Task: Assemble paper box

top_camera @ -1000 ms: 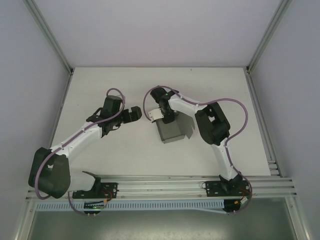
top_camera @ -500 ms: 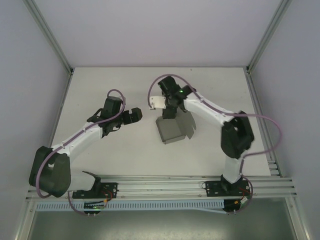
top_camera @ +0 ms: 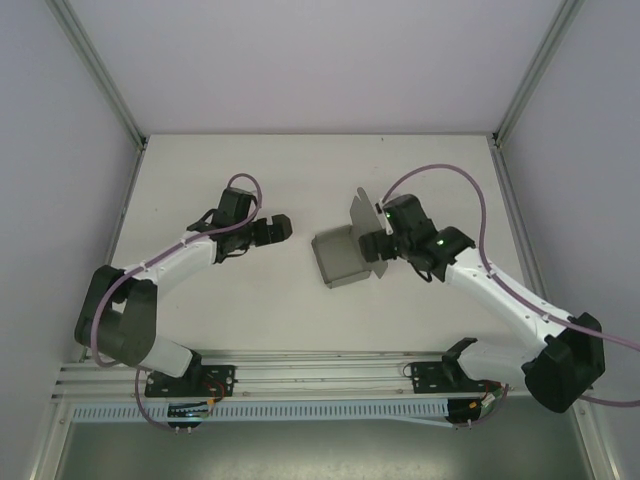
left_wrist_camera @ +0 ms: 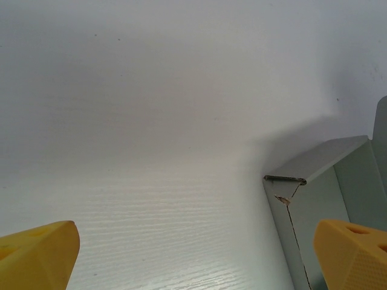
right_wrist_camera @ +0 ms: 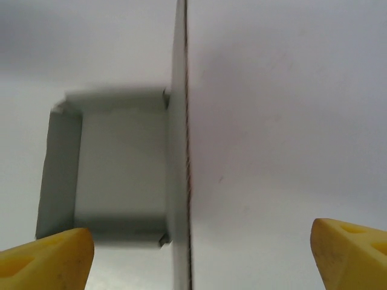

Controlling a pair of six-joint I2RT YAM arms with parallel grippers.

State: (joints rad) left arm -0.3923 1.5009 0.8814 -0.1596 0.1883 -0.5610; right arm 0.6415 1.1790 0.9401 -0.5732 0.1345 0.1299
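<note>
Top external view is showing the paper box (top_camera: 343,260) sitting at the middle of the bench (top_camera: 200,170), folded into a shallow grey tray, with one flap (top_camera: 362,210) standing up along its right edge. Now the right tool (top_camera: 375,243) is hovering at that flap, jaws spread wide and straddling it, gripping nothing. Over on the other side, the left tool (top_camera: 283,228) is hanging just left of the box, jaws fully apart, holding nothing.

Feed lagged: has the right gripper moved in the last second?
Yes, the right gripper swung from the far edge of the box to its right side.
</note>
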